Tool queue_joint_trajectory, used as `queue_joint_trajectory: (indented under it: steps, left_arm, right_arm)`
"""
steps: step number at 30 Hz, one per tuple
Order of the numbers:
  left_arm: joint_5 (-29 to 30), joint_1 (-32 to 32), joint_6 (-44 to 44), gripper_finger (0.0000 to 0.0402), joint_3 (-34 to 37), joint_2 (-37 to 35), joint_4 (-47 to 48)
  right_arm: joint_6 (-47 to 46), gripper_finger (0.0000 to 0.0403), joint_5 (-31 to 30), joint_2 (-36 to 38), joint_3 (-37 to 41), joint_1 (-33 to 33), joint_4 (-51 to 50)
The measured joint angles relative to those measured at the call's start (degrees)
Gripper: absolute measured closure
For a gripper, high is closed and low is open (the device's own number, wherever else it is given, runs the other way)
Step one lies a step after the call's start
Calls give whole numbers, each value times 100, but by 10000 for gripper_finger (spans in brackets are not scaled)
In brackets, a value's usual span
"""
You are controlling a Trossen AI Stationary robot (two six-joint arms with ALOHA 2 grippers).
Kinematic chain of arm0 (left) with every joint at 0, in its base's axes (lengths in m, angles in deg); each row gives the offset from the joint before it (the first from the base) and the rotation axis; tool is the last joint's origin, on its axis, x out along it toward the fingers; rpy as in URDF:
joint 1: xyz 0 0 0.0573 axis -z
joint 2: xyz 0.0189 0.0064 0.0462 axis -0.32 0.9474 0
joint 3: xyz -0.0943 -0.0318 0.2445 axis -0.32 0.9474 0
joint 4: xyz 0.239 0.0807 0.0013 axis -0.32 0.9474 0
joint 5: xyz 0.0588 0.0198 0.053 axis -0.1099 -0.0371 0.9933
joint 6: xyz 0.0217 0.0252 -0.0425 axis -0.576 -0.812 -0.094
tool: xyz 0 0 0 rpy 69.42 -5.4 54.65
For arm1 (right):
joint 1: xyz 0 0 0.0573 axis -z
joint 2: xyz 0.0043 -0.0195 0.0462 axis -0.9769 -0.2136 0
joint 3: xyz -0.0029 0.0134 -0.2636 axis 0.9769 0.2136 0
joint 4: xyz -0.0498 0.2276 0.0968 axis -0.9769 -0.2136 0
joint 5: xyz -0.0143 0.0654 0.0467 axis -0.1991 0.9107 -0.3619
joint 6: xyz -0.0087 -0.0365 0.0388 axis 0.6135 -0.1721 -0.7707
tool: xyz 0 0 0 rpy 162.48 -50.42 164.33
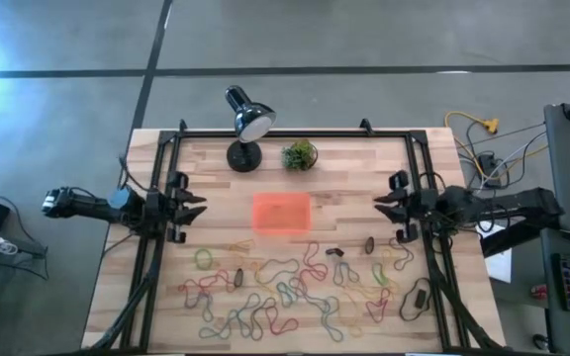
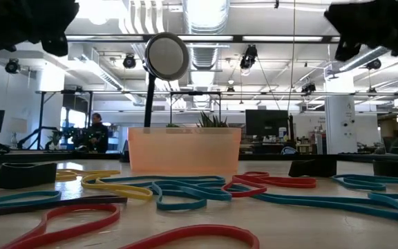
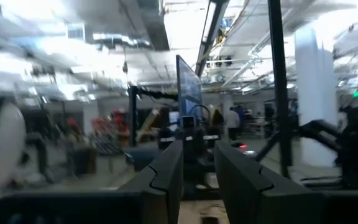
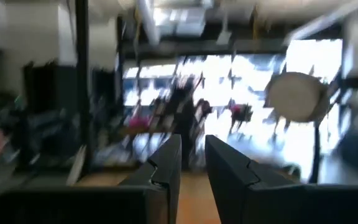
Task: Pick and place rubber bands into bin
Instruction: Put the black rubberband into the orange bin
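You have both arms moving at the sides of the surface (image 1: 216, 168), with nothing yet picked. The left tool (image 1: 194, 206) sits at the left edge, level with the bin (image 1: 283, 215), and its wrist view shows the two fingers (image 3: 160, 180) standing a narrow gap apart with nothing between them. The right tool (image 1: 384, 206) mirrors it at the right edge; its fingers (image 4: 163, 168) also show a narrow gap and hold nothing. The bin lies near the middle of the surface, in front of the desk lamp (image 1: 248, 121) and the potted plant (image 1: 299, 155), and from above no band can be made out inside it; the low view cannot confirm this, since its translucent wall hides the floor. The rubber bands (image 1: 285, 292) are spread in a tangled field across the near half of the surface, from just in front of the bin out toward both side rails, many overlapping. A few small dark pieces (image 1: 335, 252) lie among them; what they are I cannot tell. Judged step: the start of a pick, approach just beginning. Your next move calls for choosing one band at the edge of the tangle, widening the nearer tool, descending over it, and pinching a single strand so that neighbours are not dragged along.
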Motion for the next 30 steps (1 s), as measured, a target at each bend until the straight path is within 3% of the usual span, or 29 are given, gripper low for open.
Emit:
queue_joint_trajectory:
  steps: [3,5,9,14,17,19,30]
  left_arm:
    - [0,0,171,324,0,192,33]
    - [3,0,-242,324,0,322,23]
    - [3,0,-524,324,-2,464,-67]
    - [6,0,-525,324,-11,585,-49]
    - [6,0,-519,324,-11,674,-52]
    - [7,0,-518,324,-11,717,-36]
    - [5,0,-177,324,-10,904,-22]
  right_arm:
    - [-359,335,579,-309,2,-3,-390]
    - [-563,335,842,-576,-82,-47,-358]
    - [-141,335,1061,-1180,-804,-297,-849]
    - [588,335,334,-2019,-2537,-558,-4098]
    - [307,335,-314,-2603,-3579,-600,-6424]
    - [-23,335,-529,-2958,-4030,-602,-7425]
    - [-897,323,-530,-3961,-4027,-743,-7401]
